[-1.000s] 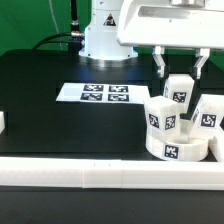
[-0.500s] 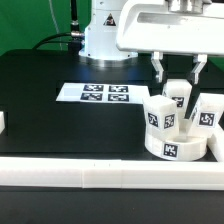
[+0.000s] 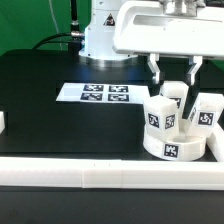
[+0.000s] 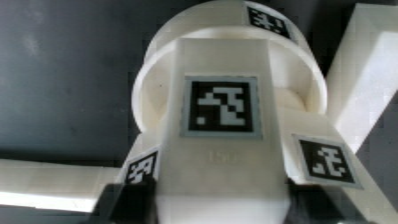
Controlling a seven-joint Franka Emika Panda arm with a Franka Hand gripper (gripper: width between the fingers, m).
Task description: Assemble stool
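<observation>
The gripper (image 3: 173, 72) has moved down slightly, keeping its fingers (image 3: 155, 70) around the top of the leg block (image 3: 177, 95).

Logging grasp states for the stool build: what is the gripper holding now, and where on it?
Cannot be told: the gripper straddles the top of the middle leg block, but contact isn't visible.

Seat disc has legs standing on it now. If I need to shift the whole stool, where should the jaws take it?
Probably by the middle leg block, which stands upright on the seat disc between the gripper's fingers. Close the jaws across its flat sides; the disc looks too wide and low.
</observation>
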